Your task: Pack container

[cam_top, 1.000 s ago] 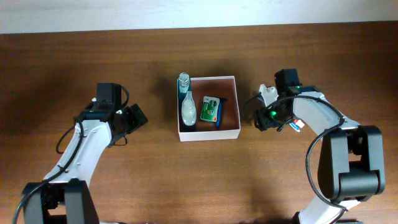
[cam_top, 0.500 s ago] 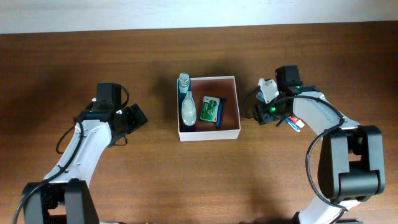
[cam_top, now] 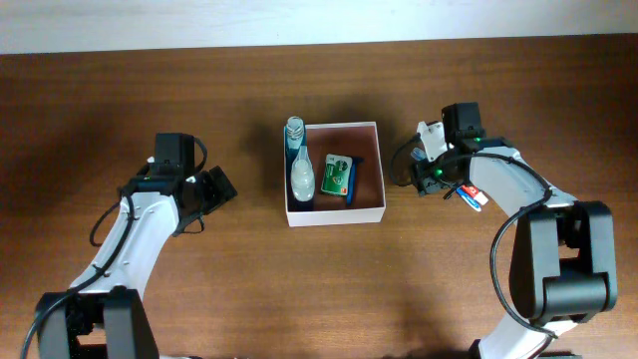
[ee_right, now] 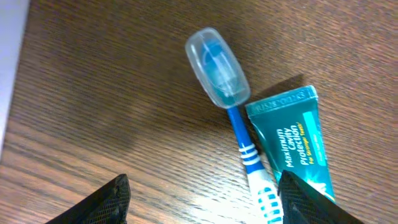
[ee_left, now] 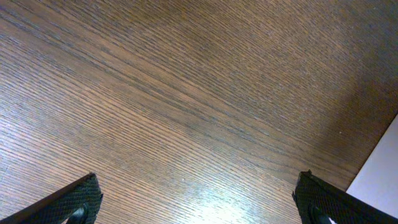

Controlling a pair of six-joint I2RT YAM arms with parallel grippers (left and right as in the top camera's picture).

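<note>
Fingers [ee_left: 78, 198] of the left gripper [ee_left: 199, 208] stood spread as wide as they go, holding nothing, above bare table [ee_left: 186, 93] well left of the container [cam_top: 334, 215]. That box sat mid-table between the arms, partly packed: a clear bottle [cam_top: 302, 175] lay along its left side and a green packet [cam_top: 337, 175] rested beside it. Further right, the right gripper [ee_right: 208, 204] hung with jaws partway apart and empty, over a capped toothbrush [ee_right: 217, 59] and a teal toothpaste tube [ee_right: 292, 143] lying touching on the wood. By my judgement, those two were left to pick up and pack.
</note>
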